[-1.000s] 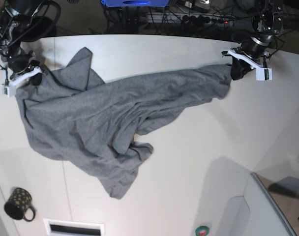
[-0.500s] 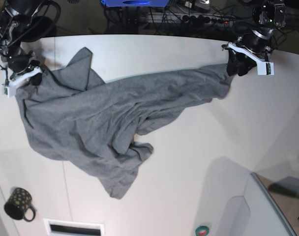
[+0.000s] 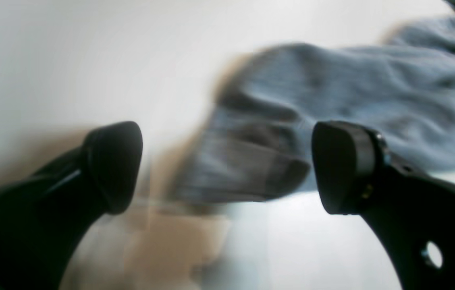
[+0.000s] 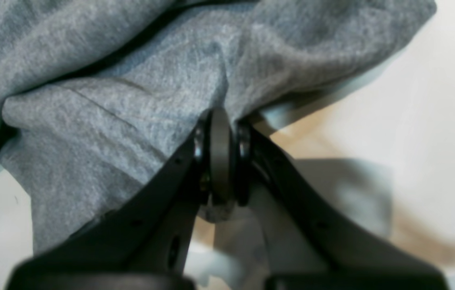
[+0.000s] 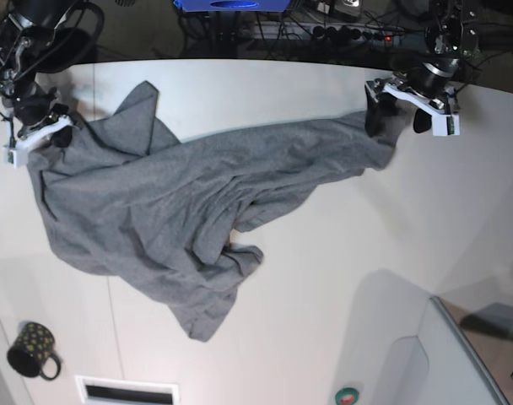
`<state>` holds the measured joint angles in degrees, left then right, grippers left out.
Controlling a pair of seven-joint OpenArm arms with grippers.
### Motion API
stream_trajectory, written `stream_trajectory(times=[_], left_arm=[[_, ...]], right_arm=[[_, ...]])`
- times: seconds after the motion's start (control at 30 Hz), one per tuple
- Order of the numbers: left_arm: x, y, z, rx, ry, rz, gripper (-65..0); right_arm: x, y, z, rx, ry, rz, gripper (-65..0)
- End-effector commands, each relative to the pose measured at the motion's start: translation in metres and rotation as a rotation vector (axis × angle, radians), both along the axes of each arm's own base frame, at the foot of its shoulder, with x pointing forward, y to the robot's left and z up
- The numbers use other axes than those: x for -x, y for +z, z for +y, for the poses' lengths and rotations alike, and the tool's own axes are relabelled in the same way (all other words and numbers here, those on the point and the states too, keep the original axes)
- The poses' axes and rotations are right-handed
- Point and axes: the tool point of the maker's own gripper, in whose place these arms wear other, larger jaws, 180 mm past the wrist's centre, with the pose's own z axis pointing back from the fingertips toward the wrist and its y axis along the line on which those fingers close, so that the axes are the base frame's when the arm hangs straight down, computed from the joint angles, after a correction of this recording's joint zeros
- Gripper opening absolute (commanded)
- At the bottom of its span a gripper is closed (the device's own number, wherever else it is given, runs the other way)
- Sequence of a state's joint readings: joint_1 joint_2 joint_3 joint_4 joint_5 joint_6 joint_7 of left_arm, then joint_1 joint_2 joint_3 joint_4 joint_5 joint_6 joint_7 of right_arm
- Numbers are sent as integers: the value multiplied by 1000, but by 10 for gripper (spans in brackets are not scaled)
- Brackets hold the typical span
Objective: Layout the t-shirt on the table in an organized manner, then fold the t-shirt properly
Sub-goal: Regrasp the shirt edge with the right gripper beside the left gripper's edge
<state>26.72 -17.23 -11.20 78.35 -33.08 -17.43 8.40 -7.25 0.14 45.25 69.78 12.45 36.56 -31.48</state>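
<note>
1. Nearest the front edge of the white surface stands one black dotted mug, well apart from the cloth
2. One white slotted panel lies just beside it along the front edge, and one small round green-and-red thing sits further along that edge
3. One grey t-shirt lies crumpled across the middle of the surface, spreading from the far corner on the base view's left to the far side on its right, with a bunched fold pointing toward the front
4. Two arms work at the far side, one at each end of the cloth
5. The right gripper has its jaws pinched closed on a fold of the t-shirt at the left of the base view
6. The left gripper has its jaws spread wide, one each side of the shirt's end, gripping nothing; its wrist view is blurred
7. One thin dark seam runs across the surface
</note>
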Motion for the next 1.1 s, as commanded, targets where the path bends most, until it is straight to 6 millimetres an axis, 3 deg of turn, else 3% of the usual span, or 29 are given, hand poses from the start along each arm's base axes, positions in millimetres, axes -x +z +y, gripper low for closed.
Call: stream_trajectory(times=[0.0, 0.07, 0.23, 0.27, 0.43, 0.63, 0.73, 0.9, 1.07], left_arm=[[-4, 6, 1, -4, -10, -23, -33], [-7, 5, -8, 9, -31, -26, -127], [-9, 7, -13, 16, -39, -33, -614], [-11, 12, -13, 14, -39, -46, -650], [-19, 41, -21, -9, -110, -91, -650], [-42, 86, -1, -84, -114, -129, -650], [-51, 101, -2, -101, -128, -151, -650], [-47, 88, -2, -102, -138, -92, -650], [-38, 59, 4, -66, -86, -25, -650]], right_arm=[[3, -1, -2, 18, 23, 28, -642], [3, -1, -2, 18, 23, 28, -642], [6, -1, -3, 20, 23, 32, -642], [5, 1, -4, 26, 24, 27, -642], [1, 28, -20, 119, 40, -27, -642], [-9, 76, -38, 253, 73, -67, -642], [-15, 98, -44, 311, 90, -87, -642], [-25, 118, -54, 371, 111, -75, -642], [-43, 89, -67, 285, 91, -38, -642]])
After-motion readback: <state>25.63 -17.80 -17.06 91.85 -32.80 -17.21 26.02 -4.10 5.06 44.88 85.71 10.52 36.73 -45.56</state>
